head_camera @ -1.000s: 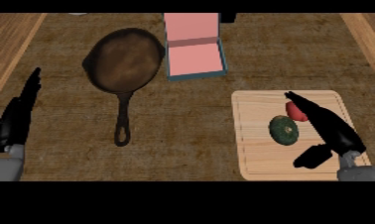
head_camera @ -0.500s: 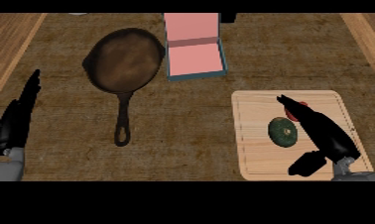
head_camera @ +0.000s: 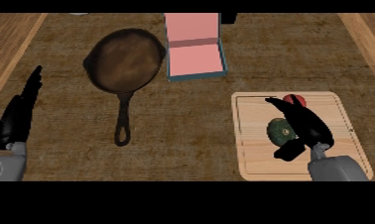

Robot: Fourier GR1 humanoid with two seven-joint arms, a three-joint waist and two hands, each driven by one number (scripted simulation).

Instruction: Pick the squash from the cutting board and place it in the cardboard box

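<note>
Brown tabletop [head_camera: 183, 139] carries the cutting board [head_camera: 256, 162], where the right robot hand [head_camera: 311, 126] hangs released, the squash [head_camera: 277, 130] just left of its palm, between fingers and thumb. Closing off-centre could roll it away or snag the red vegetable [head_camera: 296, 99] at the fingertips.

Bare counter [head_camera: 293, 59] lies open between cutting board [head_camera: 255, 164] and cardboard box [head_camera: 194, 62], a wide lane; skillet [head_camera: 124, 62] crowds the box's left side, handle [head_camera: 123, 119] pointing toward the near edge

A dark skillet [head_camera: 126, 59] (handle pointing nearward) lies on the counter [head_camera: 183, 143].
</note>
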